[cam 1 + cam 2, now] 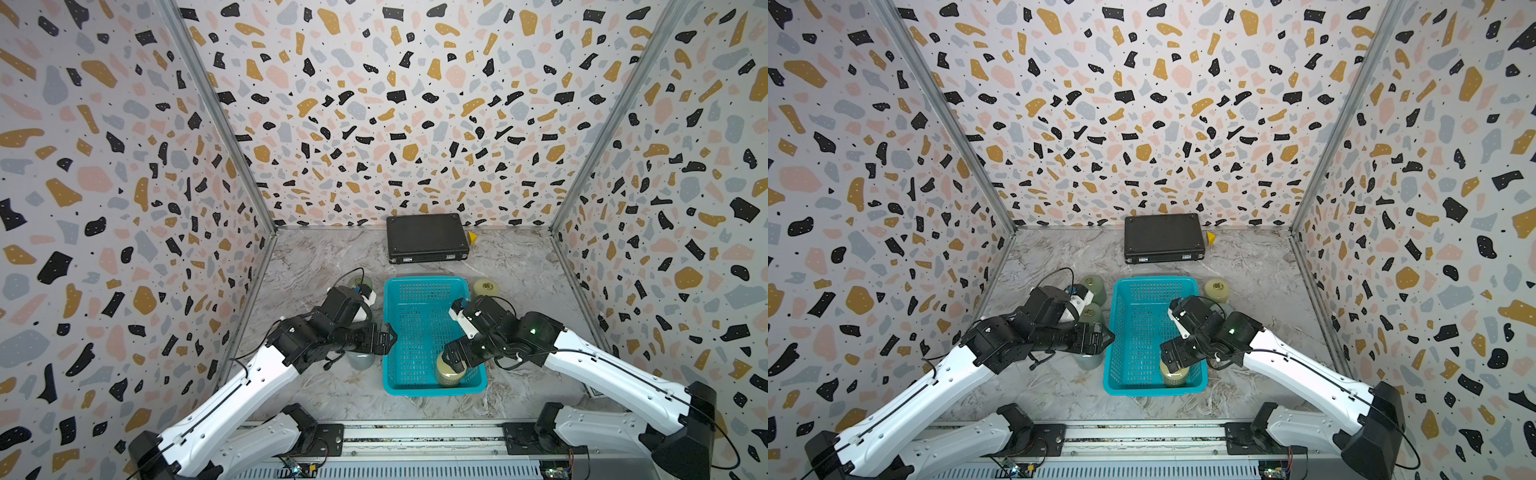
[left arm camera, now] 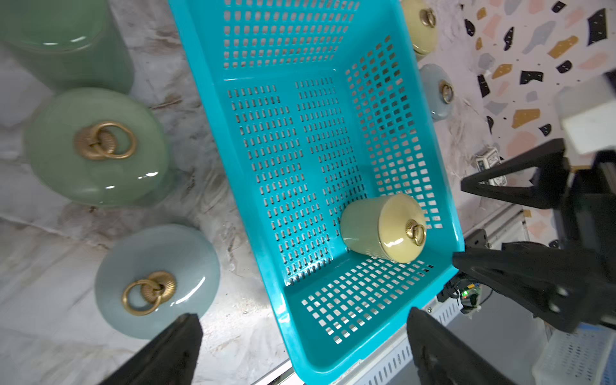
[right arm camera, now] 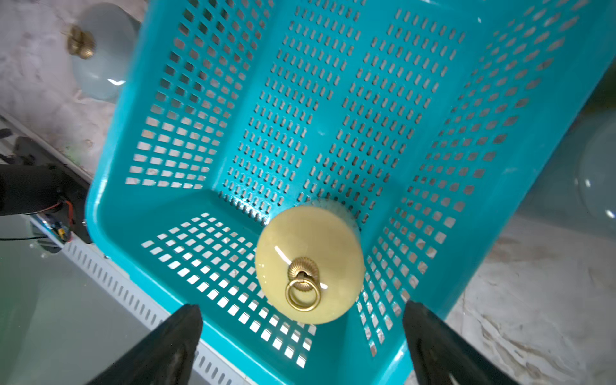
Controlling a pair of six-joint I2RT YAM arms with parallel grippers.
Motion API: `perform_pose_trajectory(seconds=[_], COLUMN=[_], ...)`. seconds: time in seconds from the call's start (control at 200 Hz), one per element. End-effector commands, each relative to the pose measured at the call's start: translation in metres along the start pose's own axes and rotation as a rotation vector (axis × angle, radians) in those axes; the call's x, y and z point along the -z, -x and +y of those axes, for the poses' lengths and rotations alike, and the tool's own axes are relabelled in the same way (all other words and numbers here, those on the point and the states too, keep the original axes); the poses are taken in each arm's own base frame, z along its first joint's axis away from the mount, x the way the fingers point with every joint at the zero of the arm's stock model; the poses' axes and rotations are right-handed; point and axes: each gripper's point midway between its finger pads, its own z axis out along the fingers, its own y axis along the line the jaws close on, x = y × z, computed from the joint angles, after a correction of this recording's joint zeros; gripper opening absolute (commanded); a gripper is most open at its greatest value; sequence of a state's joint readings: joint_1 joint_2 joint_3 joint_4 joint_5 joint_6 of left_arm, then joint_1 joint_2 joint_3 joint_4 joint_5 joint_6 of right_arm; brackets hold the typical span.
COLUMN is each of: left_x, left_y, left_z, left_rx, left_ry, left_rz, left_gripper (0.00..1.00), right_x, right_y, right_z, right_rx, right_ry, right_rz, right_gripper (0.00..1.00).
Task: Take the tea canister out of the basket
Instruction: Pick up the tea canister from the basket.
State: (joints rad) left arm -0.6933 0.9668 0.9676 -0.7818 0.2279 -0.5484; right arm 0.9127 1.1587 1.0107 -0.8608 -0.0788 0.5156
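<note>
In both top views the base rail [image 1: 415, 440] is seen nearest; the right pincer [image 1: 453, 361] is spread wide just above the tea canister [image 1: 449, 377], stood upright in the basket [image 1: 387, 299] corner nearest the right arm. The left pincer [image 1: 389, 337] is held open at the basket's left rim. Left wrist: tea canister [image 2: 366, 230] is seen ungripped on the mesh floor. Right wrist: its lid is framed between open fingers [image 3: 173, 336].
</note>
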Motion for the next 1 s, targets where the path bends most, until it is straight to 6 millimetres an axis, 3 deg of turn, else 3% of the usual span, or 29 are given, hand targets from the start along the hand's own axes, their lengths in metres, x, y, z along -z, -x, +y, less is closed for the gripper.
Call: perform_pose_trajectory(seconds=[0.0,0.16,0.456,0.996], left_x=[-0.003,-0.005,-0.003,0.008], left_y=[-0.001,-0.007,-0.012,-0.014], left_z=[-0.022,-0.032,-0.027,-0.020], left_rx=[-0.073,-0.108,-0.120,-0.119], left_ry=[-0.104,-0.147,-0.124,-0.091], left_rz=[-0.005,0.006,0.008,-0.005], left_gripper=[1.00,1.00,1.00,1.00], right_x=[-0.009,-0.021,-0.051,-0.089], right_y=[-0.017,-0.021,-0.031,-0.036], right_z=[-0.011,-0.010,-0.001,-0.006], right_rx=[-0.062,-0.072,-0.063,-0.045], right_ry=[-0.070,-0.086,-0.111,-0.171], right_rz=[0.084,0.117,0.211,0.301], right_gripper=[0.99,0.99,0.99,0.98])
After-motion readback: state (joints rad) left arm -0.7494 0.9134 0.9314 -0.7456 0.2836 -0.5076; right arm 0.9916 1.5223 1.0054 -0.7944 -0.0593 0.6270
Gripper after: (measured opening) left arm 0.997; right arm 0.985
